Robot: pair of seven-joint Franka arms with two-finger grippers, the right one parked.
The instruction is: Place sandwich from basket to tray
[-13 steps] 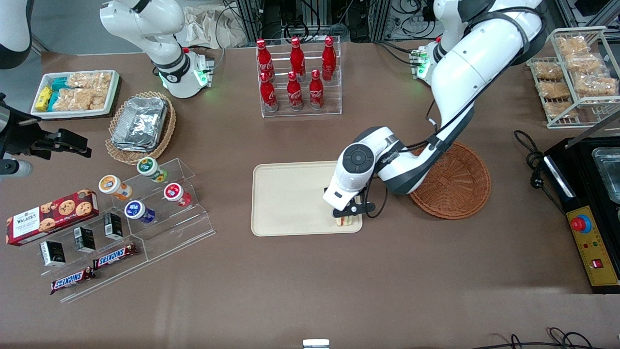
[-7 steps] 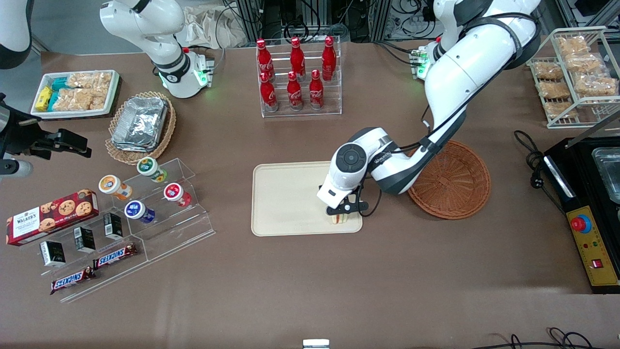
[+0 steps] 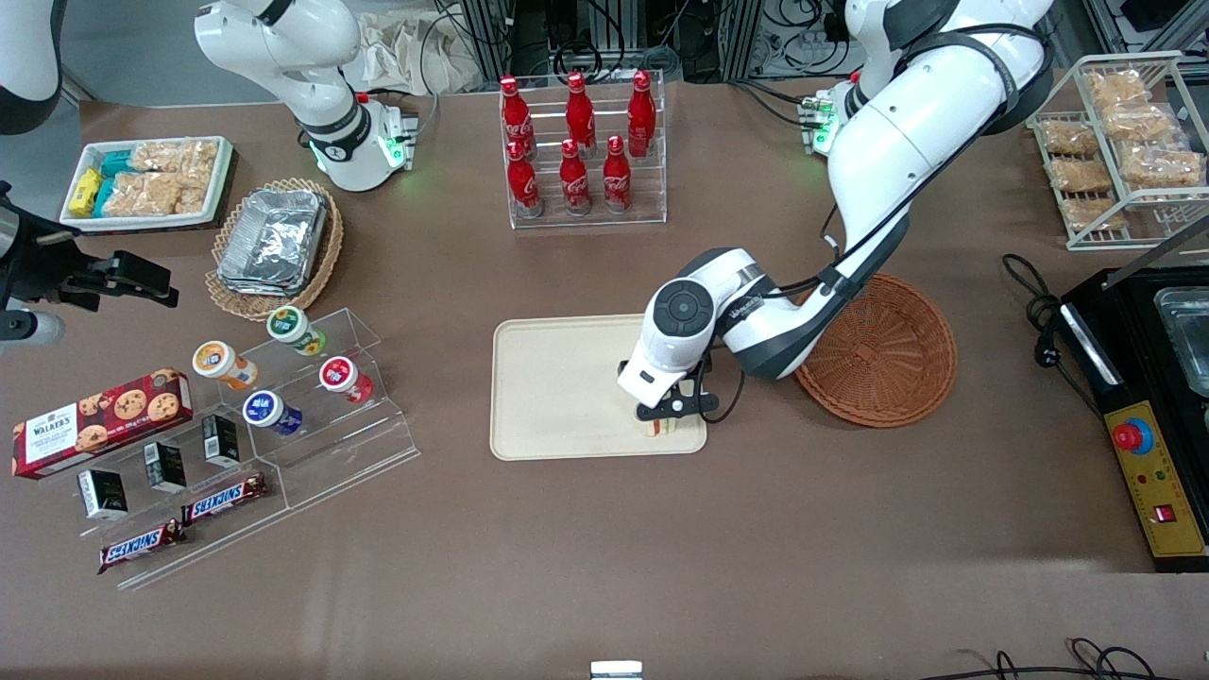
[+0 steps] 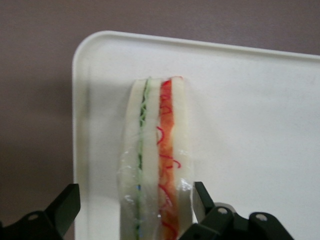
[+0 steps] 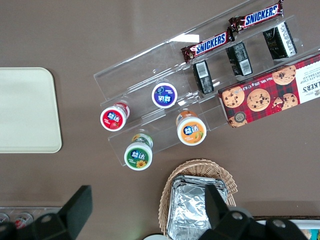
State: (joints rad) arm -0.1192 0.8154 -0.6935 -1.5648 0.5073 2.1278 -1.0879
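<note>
Brown table [image 3: 586, 557] (cables at edge).

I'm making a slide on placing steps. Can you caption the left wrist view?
Open tool straddling the sandwich, which rests on the tray near a rounded corner.

My front camera looks steeply down on the whole worktop. My left wrist camera hangs close over a tray [image 4: 250, 100] corner, facing straight down past the gripper [image 4: 135, 215]. The right wrist camera sits higher, sharing the tray [image 3: 557, 387] edge with the front.
</note>
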